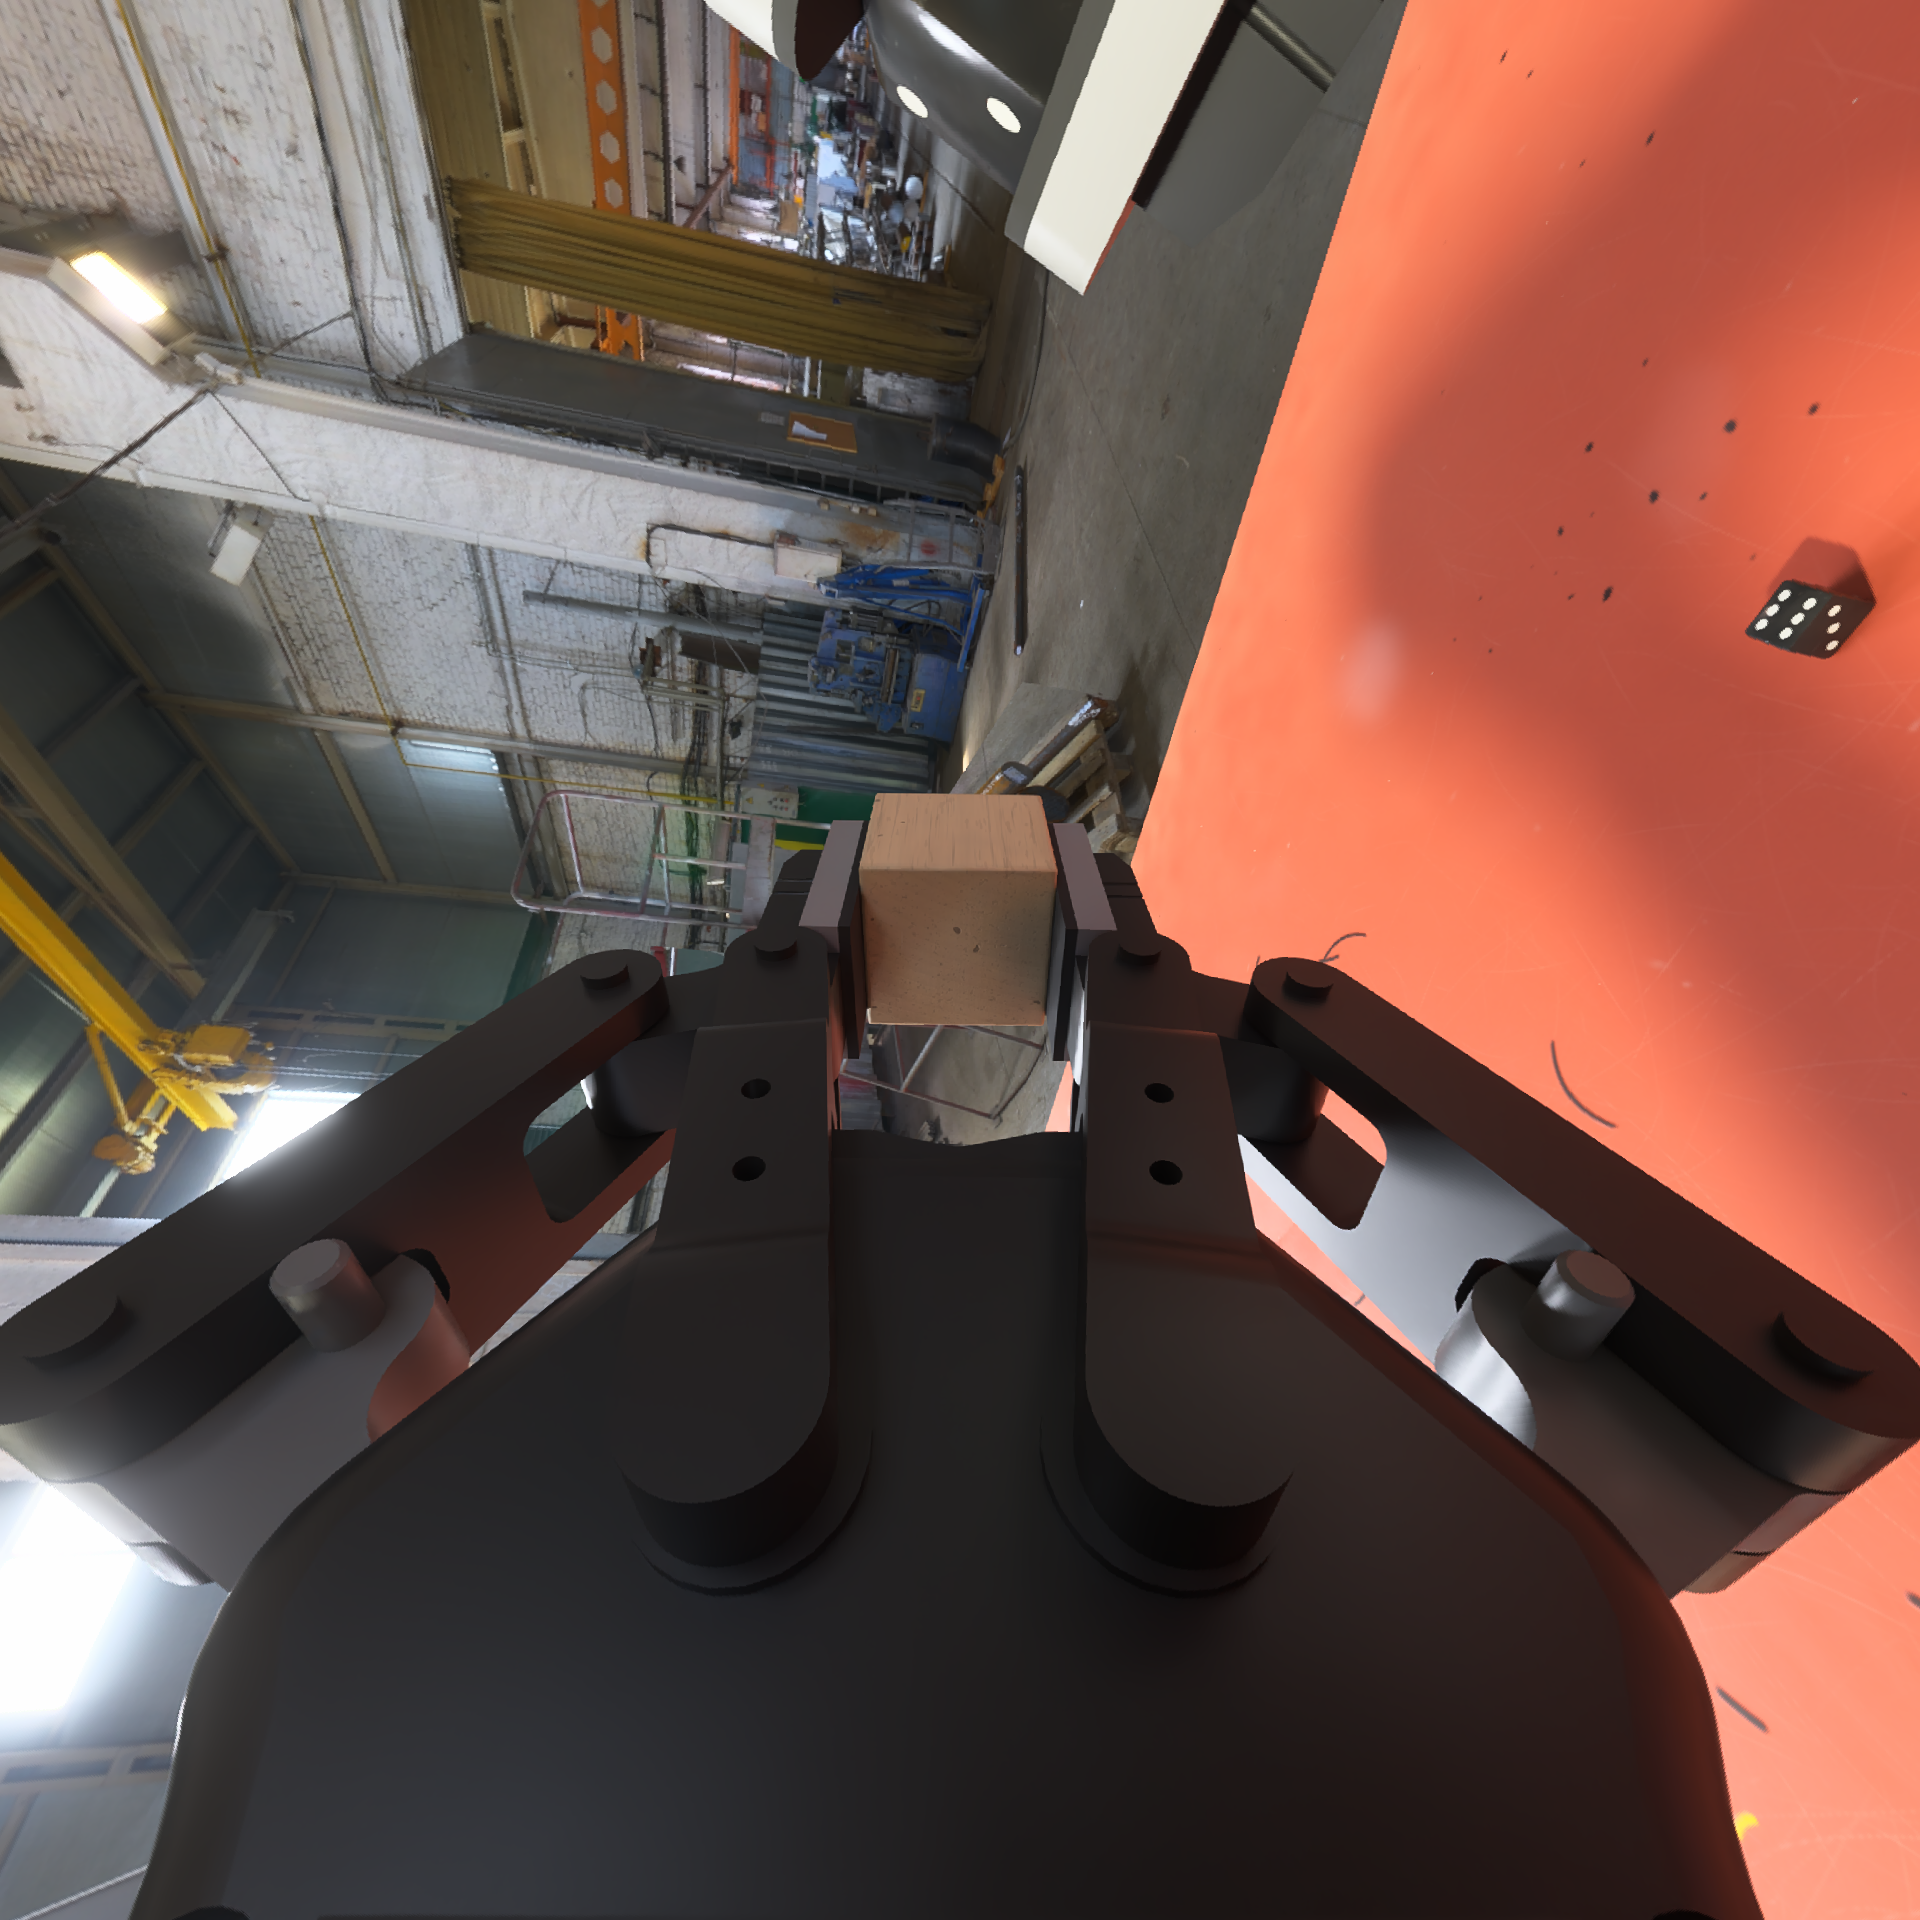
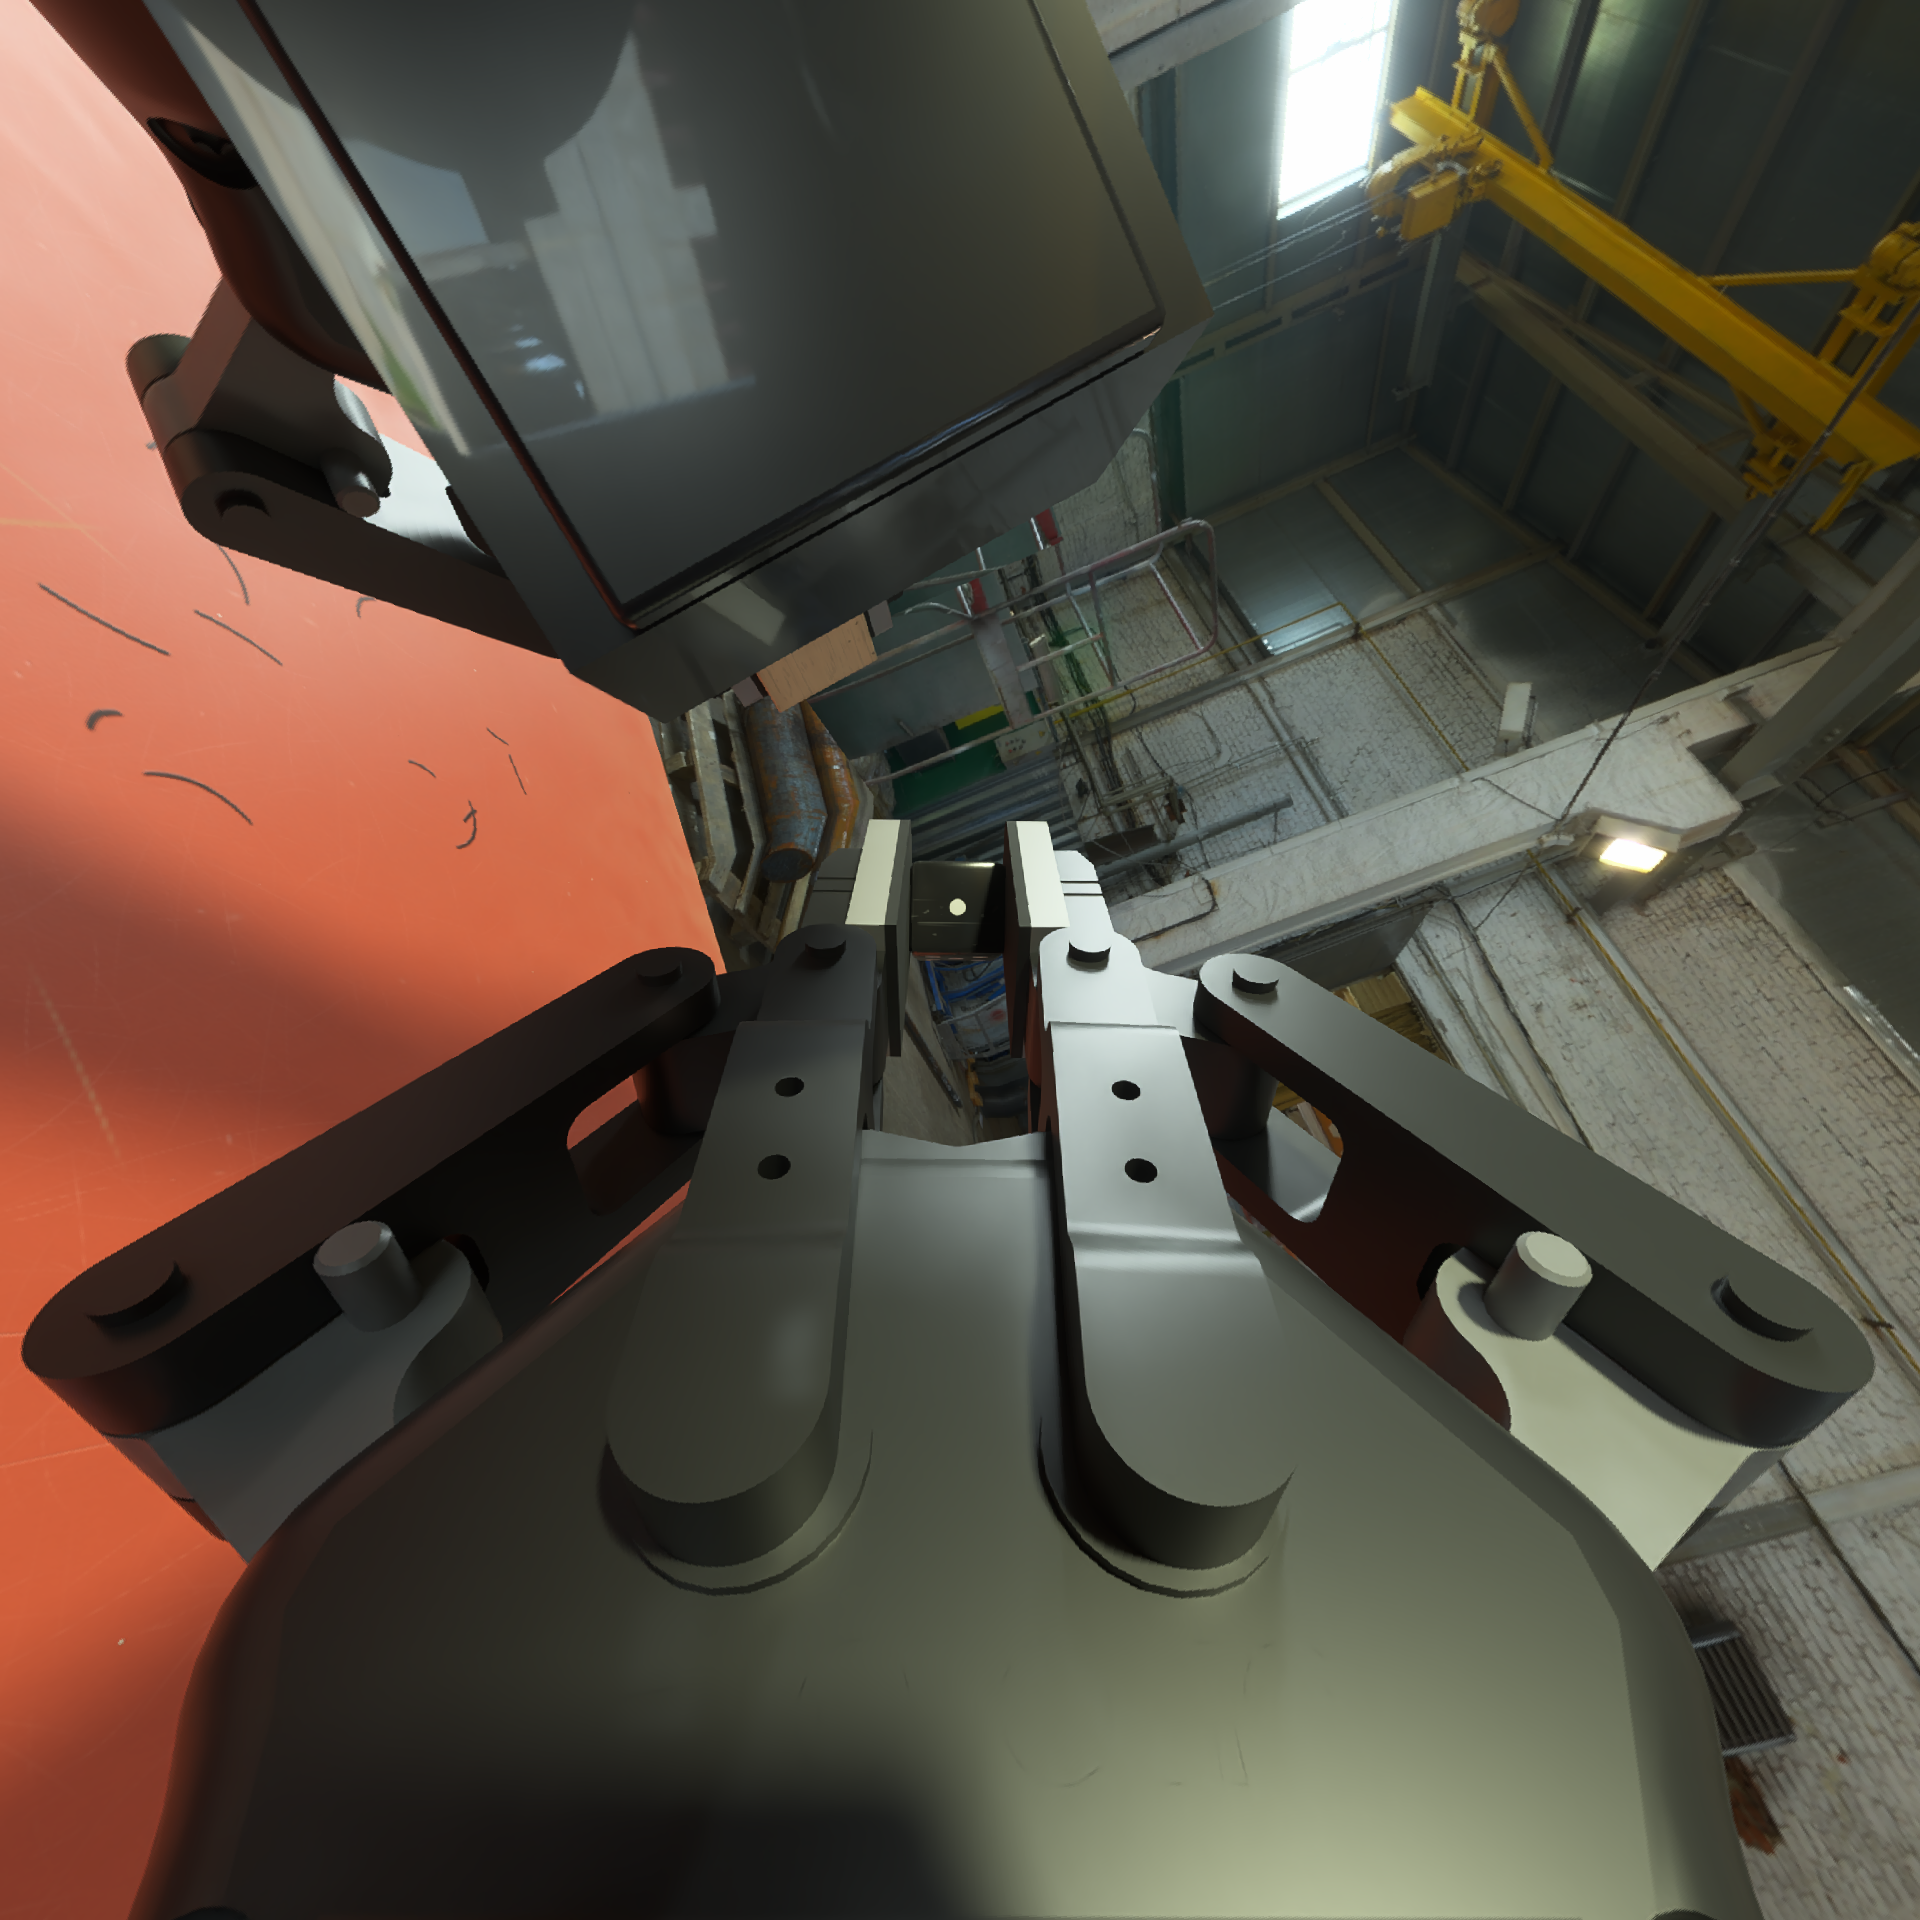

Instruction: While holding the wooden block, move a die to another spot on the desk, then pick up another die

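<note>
My left gripper is shut on a light wooden block and holds it in the air beside the orange desk. A black die with white pips lies on the desk at the right of the left wrist view, well apart from the gripper. My right gripper is shut on a second black die, with one white pip showing between the pale pads. It is held off the desk, which fills the left of the right wrist view.
The other arm's body shows at the top of the left wrist view. It also shows in the right wrist view as a large grey block close above my right fingers. The desk bears dark scratches. A factory hall lies behind.
</note>
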Robot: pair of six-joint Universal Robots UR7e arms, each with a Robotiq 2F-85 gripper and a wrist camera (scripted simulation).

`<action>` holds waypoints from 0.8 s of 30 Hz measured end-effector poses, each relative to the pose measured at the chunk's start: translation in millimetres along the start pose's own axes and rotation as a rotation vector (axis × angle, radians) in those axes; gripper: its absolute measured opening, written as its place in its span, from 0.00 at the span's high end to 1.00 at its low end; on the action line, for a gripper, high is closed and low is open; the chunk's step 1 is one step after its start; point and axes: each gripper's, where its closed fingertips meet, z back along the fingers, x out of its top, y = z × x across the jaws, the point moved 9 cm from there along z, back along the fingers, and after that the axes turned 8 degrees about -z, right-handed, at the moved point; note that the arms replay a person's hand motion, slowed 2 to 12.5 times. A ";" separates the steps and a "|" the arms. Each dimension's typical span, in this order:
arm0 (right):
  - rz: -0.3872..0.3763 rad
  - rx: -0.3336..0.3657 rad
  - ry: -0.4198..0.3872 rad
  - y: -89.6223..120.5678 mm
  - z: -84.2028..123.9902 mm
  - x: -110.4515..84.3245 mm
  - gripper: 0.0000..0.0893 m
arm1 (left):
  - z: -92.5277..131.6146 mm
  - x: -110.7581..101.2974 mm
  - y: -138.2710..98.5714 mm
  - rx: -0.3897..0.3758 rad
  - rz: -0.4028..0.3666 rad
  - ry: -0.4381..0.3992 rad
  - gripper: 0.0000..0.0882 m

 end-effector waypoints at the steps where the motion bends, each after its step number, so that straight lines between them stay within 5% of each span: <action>1: 0.002 0.000 -0.001 0.1 0.1 0.0 0.82 | 0.0 -0.1 0.0 -0.001 0.001 -0.001 0.69; 24: 0.020 0.005 -0.062 -1.5 4.1 0.7 0.82 | 1.0 -1.5 1.7 -0.002 0.024 -0.009 0.69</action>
